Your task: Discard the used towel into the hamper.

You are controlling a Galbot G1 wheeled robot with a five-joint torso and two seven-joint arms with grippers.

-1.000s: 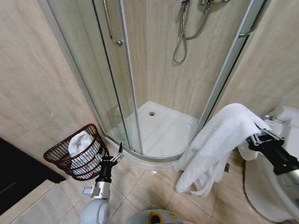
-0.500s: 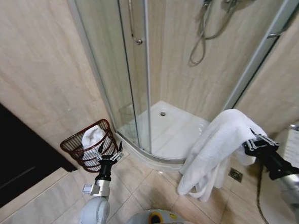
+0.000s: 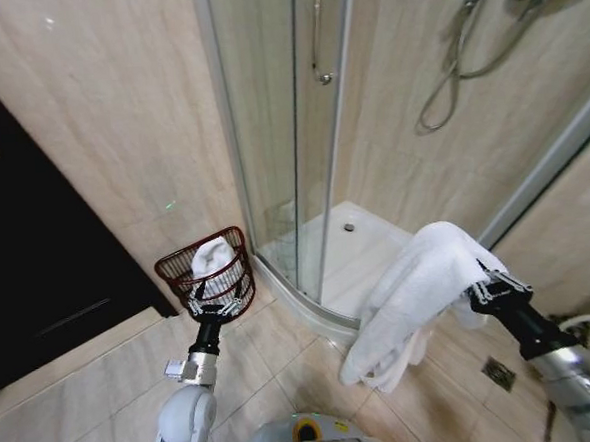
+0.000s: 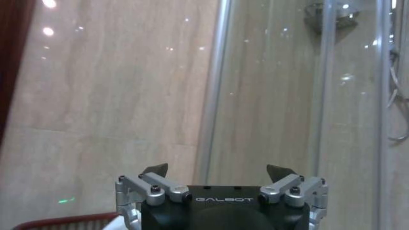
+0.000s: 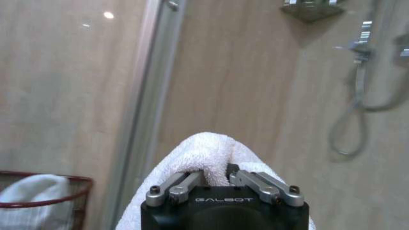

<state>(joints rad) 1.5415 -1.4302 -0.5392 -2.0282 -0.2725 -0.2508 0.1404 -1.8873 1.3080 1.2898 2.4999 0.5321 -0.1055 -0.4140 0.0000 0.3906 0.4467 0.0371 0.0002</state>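
Head view, shower stall (image 3: 389, 125): glass enclosure, 12 to 1 o'clock.
Towel (image 3: 420, 293): big white one draped over right gripper (image 3: 488, 291) at 4 o'clock, fingers pinched on a fold.
Hamper (image 3: 206, 272): reddish openwork basket on floor by wall, 9 o'clock, white cloth inside.
Left gripper (image 3: 216, 308): fingers spread wide, empty, just before the hamper.

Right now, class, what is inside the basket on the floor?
A white cloth sits bunched inside the basket, rising above the rim. Whatever lies beneath it, and the basket's bottom, is covered.
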